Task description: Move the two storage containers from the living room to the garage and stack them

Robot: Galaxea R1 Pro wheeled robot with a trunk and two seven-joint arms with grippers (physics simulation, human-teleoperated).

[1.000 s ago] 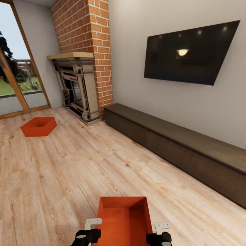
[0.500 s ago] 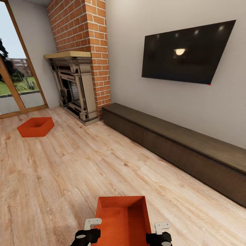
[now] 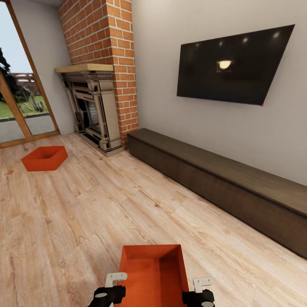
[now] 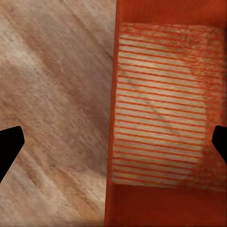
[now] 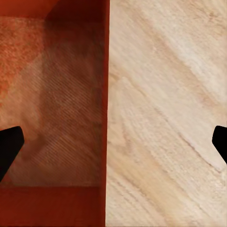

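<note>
I am in the living room, over light wood-plank flooring (image 3: 106,204). One orange-red storage container (image 3: 152,273) sits right in front of me at the lower edge of the head view. My left gripper (image 3: 111,290) is at its left wall and my right gripper (image 3: 200,292) at its right wall. In the left wrist view the left gripper (image 4: 113,146) is open and straddles the container wall (image 4: 112,71). The right gripper (image 5: 113,144) is open the same way across the opposite wall (image 5: 105,94). The second storage container (image 3: 44,158) rests far off to the left near the glass door.
A red-brick fireplace (image 3: 96,111) stands at the back, left of centre. A long low dark-brown cabinet (image 3: 221,179) runs along the right wall under a black TV (image 3: 232,66). A wood-framed glass door (image 3: 17,106) is at the far left.
The whole head view shifted slightly between one second and half a second ago, so the camera moved. Since then nothing has changed; grippers and near container keep their places.
</note>
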